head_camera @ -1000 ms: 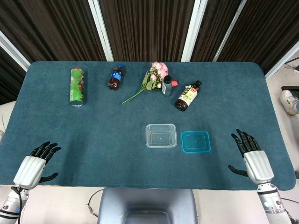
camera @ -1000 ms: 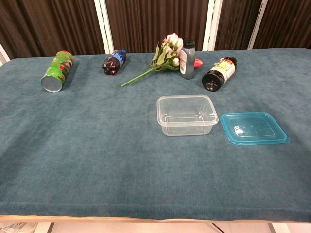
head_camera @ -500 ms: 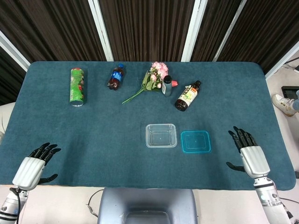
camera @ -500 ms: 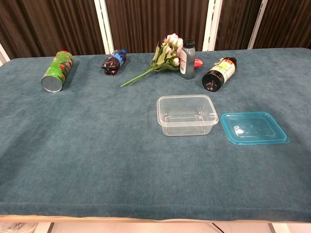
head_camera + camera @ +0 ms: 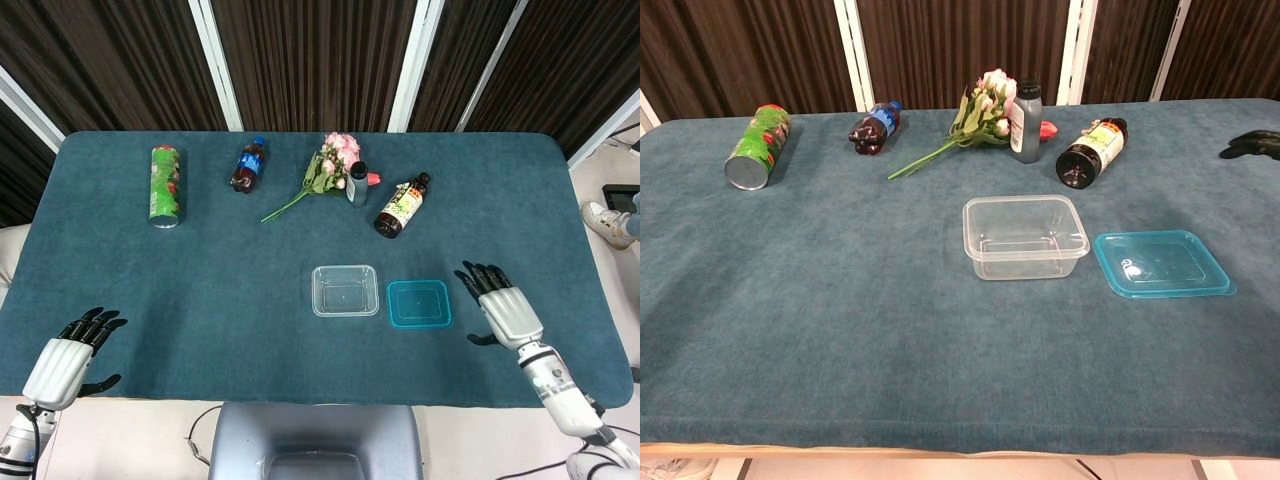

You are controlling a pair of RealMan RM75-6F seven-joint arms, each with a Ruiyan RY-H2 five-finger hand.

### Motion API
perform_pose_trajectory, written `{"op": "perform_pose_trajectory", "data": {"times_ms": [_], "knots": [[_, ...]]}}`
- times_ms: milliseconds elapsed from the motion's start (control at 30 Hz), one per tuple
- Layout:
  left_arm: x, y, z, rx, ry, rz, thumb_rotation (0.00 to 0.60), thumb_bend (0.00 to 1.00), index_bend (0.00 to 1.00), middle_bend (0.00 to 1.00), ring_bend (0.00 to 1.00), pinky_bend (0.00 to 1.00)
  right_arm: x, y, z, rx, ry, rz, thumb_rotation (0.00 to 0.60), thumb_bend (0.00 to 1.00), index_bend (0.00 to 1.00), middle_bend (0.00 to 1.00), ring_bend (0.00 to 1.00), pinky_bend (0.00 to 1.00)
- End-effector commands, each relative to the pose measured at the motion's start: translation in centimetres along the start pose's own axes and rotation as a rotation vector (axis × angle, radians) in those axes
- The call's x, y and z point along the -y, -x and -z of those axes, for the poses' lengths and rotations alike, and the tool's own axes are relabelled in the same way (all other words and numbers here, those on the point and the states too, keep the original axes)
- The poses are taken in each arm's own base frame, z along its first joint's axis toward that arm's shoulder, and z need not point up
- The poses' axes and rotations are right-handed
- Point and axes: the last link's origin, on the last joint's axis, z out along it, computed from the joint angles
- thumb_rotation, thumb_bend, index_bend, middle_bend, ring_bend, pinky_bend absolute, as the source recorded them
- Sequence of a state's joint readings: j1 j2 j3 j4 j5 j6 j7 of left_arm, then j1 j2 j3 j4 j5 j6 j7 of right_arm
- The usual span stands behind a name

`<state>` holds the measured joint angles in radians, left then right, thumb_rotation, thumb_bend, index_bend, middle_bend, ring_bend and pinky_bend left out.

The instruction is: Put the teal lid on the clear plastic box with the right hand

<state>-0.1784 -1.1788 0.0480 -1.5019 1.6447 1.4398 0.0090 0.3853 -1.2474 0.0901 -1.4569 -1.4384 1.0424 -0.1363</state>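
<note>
The clear plastic box (image 5: 345, 290) (image 5: 1025, 236) stands open-topped near the middle of the table. Right beside it, on its right, the teal lid (image 5: 419, 303) (image 5: 1162, 263) lies flat on the cloth. My right hand (image 5: 503, 308) hovers to the right of the lid with its fingers spread, holding nothing; only its dark fingertips (image 5: 1251, 143) enter the chest view at the right edge. My left hand (image 5: 70, 352) hovers at the near left corner, fingers apart and empty.
Along the far side lie a green can (image 5: 165, 186), a cola bottle (image 5: 247, 166), a bunch of pink flowers (image 5: 327, 170), a small grey bottle (image 5: 357, 183) and a dark brown bottle (image 5: 401, 205). The table's teal cloth (image 5: 220, 300) spreads between them.
My right hand has moved left and forward from the near right edge toward the lid, still empty. The left hand has barely shifted. The lid and the box have not moved.
</note>
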Motion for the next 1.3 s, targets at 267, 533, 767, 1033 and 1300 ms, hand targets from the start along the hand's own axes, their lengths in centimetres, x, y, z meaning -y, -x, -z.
{"op": "perform_pose_trajectory", "data": {"times_ms": [267,533,767,1033,1300], "knots": [[0.1,-0.1,0.2,-0.004,-0.004,0.001,0.6,0.74,0.23,0.15,0.11,0.28,1.5,1.4,-3.7,0.07,-0.019,-0.02,0.6,0.12,0.0,0.0,0.0,0.18],[0.0,-0.1,0.2,-0.003,-0.001,0.002,0.6,0.74,0.23,0.16,0.11,0.28,2.3,2.7,-5.4,0.124,-0.028,-0.025,0.6,0.12,0.0,0.0,0.0,0.18],[0.1,-0.2,0.2,-0.005,0.0,0.004,0.6,0.74,0.23,0.16,0.11,0.28,3.0,3.4,-5.9,0.148,-0.041,-0.017,0.6,0.12,0.0,0.0,0.0,0.18],[0.1,-0.2,0.3,-0.008,-0.002,0.007,0.6,0.74,0.23,0.16,0.11,0.28,2.9,3.9,-6.4,0.178,-0.016,-0.026,0.6,0.12,0.0,0.0,0.0,0.18],[0.1,-0.2,0.2,-0.005,-0.001,0.004,0.6,0.74,0.23,0.16,0.11,0.28,3.3,4.4,-7.2,0.208,-0.013,-0.031,0.6,0.12,0.0,0.0,0.0,0.18]]}}
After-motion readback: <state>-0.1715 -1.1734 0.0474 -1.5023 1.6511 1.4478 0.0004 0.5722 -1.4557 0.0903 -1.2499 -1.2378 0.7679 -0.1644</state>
